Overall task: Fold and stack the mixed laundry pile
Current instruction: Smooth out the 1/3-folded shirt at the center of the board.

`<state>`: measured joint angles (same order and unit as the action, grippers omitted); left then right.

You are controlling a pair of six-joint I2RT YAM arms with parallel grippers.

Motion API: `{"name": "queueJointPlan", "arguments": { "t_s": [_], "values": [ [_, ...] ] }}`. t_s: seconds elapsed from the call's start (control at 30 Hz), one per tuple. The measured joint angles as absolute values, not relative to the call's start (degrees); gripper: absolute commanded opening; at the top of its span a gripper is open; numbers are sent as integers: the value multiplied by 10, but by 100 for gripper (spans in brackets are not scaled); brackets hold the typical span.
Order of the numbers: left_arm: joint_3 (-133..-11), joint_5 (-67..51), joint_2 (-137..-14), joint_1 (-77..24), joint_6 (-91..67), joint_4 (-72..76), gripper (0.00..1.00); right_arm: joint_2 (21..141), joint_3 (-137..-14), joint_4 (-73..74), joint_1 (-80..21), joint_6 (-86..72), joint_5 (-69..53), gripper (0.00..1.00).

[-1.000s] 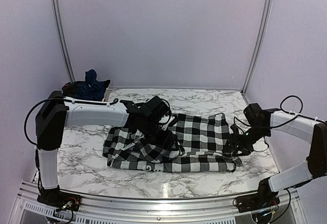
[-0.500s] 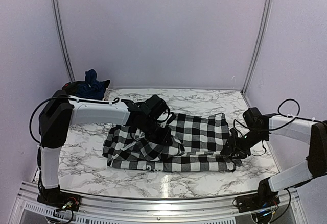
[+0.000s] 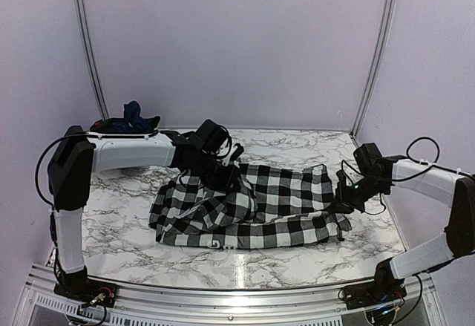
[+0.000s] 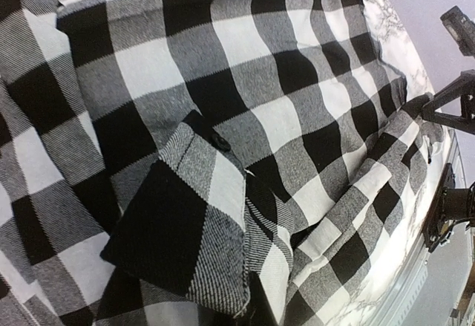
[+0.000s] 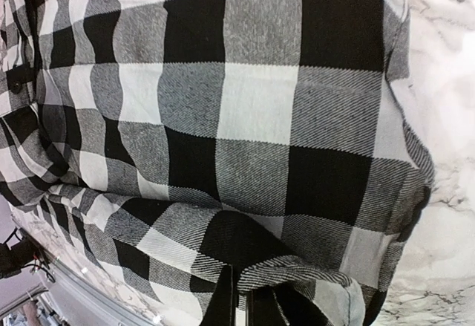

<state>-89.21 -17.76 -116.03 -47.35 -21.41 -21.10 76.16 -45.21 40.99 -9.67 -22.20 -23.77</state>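
While only the black-and-white large-check cloth shirt (image 3: 286, 200) lies spread on the white marbled table (image 3: 119, 218), we judge no fold finished yet: our right jaws pinch its right hem, our left jaws clench a flap near its middle. Farther back, the crumpled navy blue garment (image 3: 132, 120) waits unfolded at the left corner.

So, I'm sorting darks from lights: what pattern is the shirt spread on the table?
The shirt has a large black-and-white check, clearest in the right wrist view.
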Motion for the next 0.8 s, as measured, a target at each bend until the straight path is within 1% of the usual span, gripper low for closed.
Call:
{"name": "queueJointPlan", "arguments": {
  "t_s": [0.1,0.27,0.57,0.8],
  "values": [
    [-896,-177,-1142,-454,-199,-213,0,743,-455,408,-94,-223,-223,0],
    [-948,-165,-1135,-426,-164,-227,0,740,-452,404,-85,-227,-209,0],
    [-1048,-109,-1135,-413,-115,-256,0,778,-410,360,-44,-243,-211,0],
    [-1044,-48,-1112,-376,-95,-277,0,776,-415,349,-43,-251,-221,0]
  ]
}}
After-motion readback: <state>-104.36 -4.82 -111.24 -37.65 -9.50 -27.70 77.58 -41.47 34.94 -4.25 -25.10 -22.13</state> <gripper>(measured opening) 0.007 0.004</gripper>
